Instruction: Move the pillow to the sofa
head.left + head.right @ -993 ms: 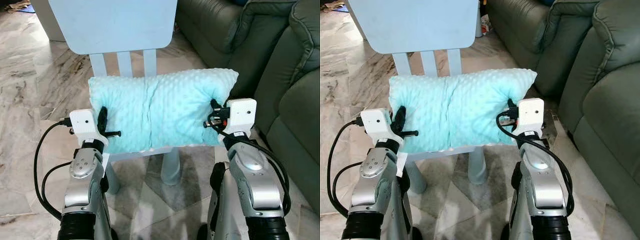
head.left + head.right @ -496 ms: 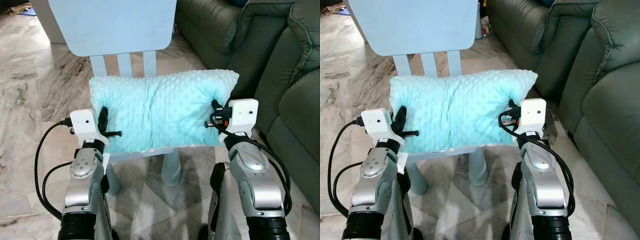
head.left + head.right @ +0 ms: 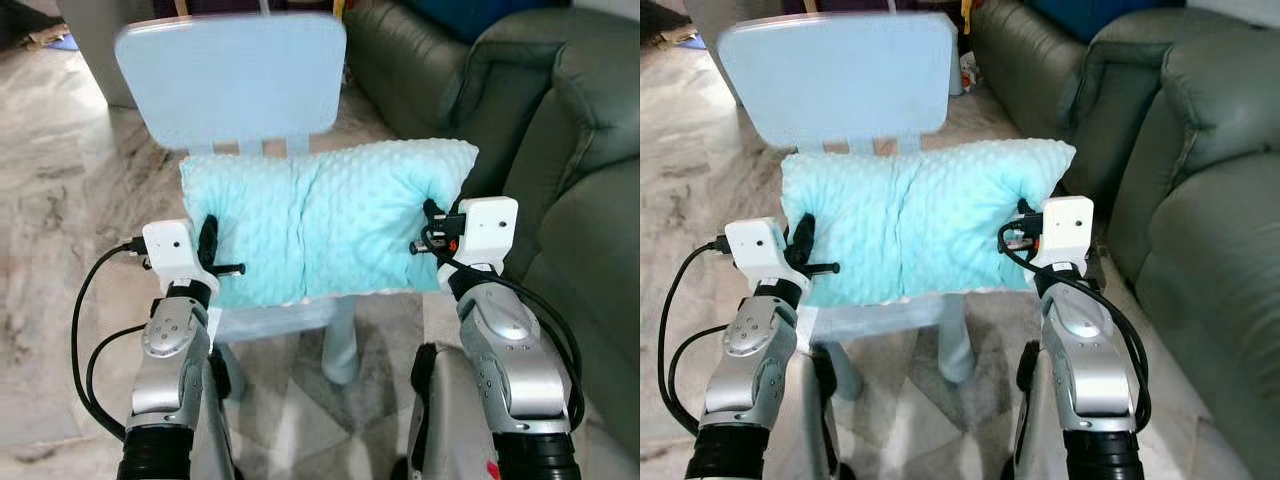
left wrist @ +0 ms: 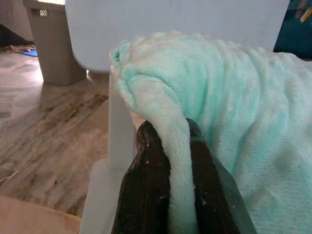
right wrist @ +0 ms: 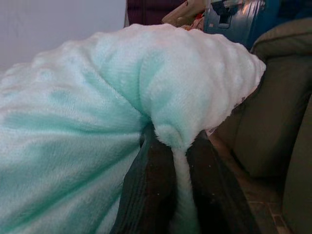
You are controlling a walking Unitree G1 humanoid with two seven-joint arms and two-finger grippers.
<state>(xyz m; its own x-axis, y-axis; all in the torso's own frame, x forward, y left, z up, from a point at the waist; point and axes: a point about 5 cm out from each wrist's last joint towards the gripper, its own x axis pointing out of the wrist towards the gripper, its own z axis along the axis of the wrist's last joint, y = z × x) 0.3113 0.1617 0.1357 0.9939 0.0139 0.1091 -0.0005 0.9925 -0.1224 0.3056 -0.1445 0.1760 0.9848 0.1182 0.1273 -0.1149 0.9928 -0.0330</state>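
Note:
A mint-green dimpled pillow (image 3: pixel 325 225) is held in front of a pale blue child's chair (image 3: pixel 232 80), over its seat. My left gripper (image 3: pixel 208 238) is shut on the pillow's left edge, and my right gripper (image 3: pixel 430 226) is shut on its right edge. In the left wrist view the black fingers (image 4: pixel 151 180) pinch a fold of the pillow (image 4: pixel 219 112). The right wrist view shows black fingers (image 5: pixel 156 190) clamped on the pillow's corner (image 5: pixel 146 97). A dark green sofa (image 3: pixel 570 150) stands to my right.
The chair's backrest rises just behind the pillow, and its legs (image 3: pixel 340 345) stand between my arms. Marble floor (image 3: pixel 70 200) spreads to the left. A grey bin (image 4: pixel 53 44) stands behind the chair. The sofa's armrest (image 3: pixel 1040 60) is at the far right.
The camera has risen together with both arms, so the chair's whole backrest and more of the sofa now show. Both grippers keep their hold on the pillow's edges.

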